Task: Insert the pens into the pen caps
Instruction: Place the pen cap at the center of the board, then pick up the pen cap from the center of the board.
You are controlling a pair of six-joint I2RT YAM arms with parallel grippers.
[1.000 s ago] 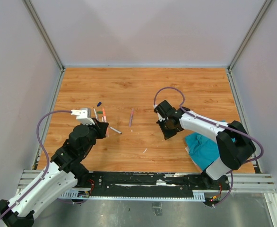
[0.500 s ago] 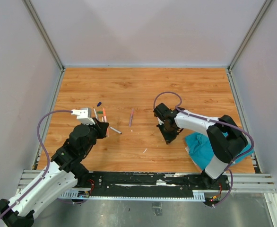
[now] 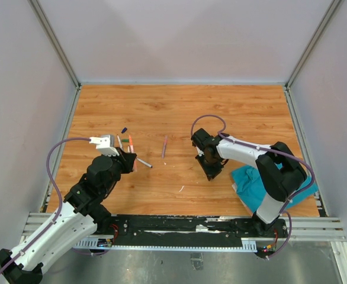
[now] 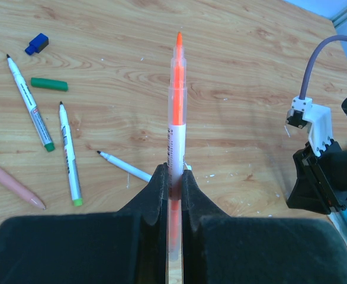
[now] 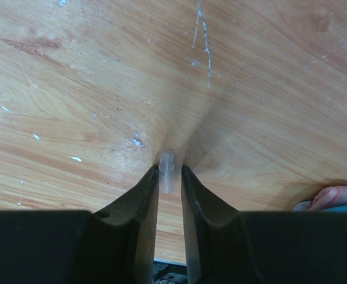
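Table (image 3: 179, 106): the task looks barely begun to me. Four loose pens (image 4: 68, 154) lie bare-tipped at the near left, none wearing a cap. A green cap (image 4: 49, 84) and a dark blue cap (image 4: 37, 43) sit loose beside them. A purple pen (image 3: 164, 146) lies alone mid-table, too small to say if it is capped. Teal cloth (image 3: 250, 183) is bunched at the near right.

Left arm (image 3: 90, 189): elbow bent, wrist reaching forward by the pen cluster and, as I read it, raised off the wood. Left gripper (image 4: 173, 174) is pressed together on the barrel of the orange pen (image 4: 176, 112), tip bare and pointing away from the wrist.

Right arm (image 3: 250, 155): folded across to mid-table, wrist pitched down. Right gripper (image 5: 171, 168) is down at the wood, jaws a narrow slot around a small clear cap (image 5: 167, 175). Whether it is pinching or only flanking, I cannot tell. I take that cap as the orange pen's mate; every other pairing is left to do
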